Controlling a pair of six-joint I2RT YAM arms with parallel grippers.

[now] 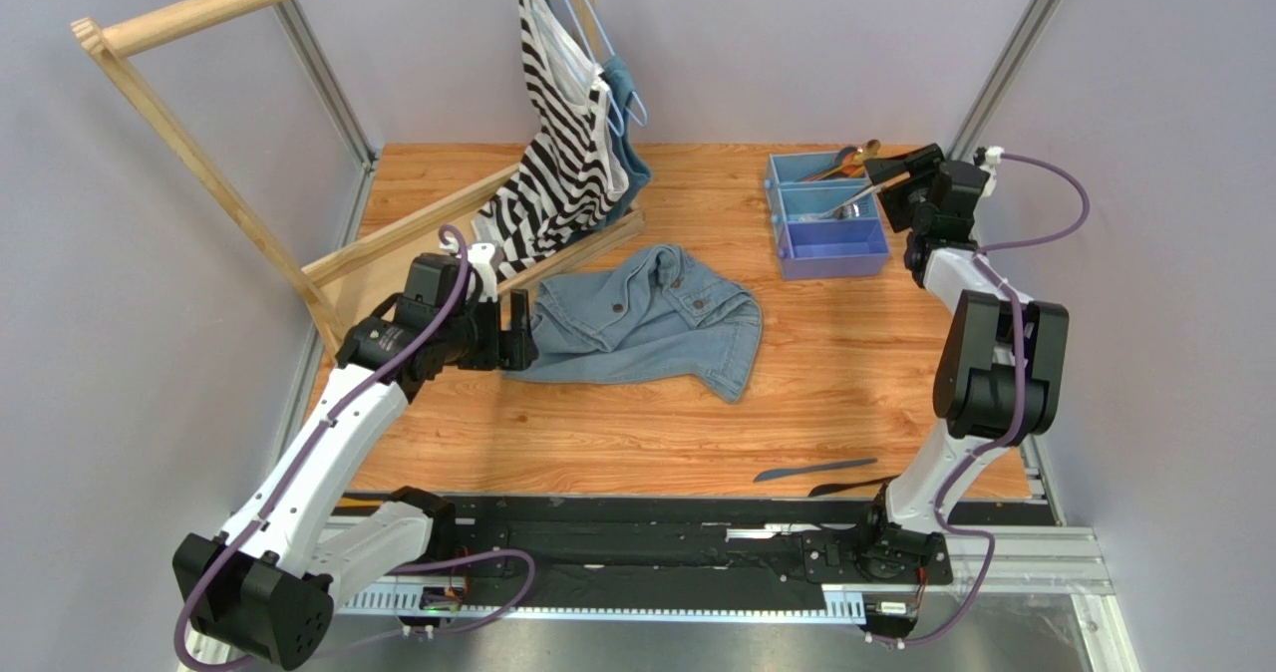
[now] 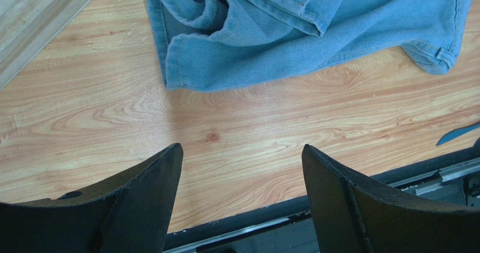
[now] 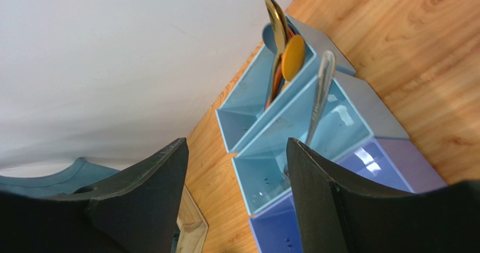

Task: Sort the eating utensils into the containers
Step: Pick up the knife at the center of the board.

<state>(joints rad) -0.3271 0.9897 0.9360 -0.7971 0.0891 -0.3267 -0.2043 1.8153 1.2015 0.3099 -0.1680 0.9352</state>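
Big wooden table, with a rack and a denim shirt mid-table. The left gripper sits by the shirt, fingers apart, nothing in it. The right gripper hangs over the tray at the far right, fingers spread too, empty as far as I can see. In the tray a gold spoon and an orange spoon share the far compartment, a silver piece leans in the middle one, and the near one looks bare. Mostly done I'd say: a blue piece and a dark piece lie at the near edge, not sorted yet
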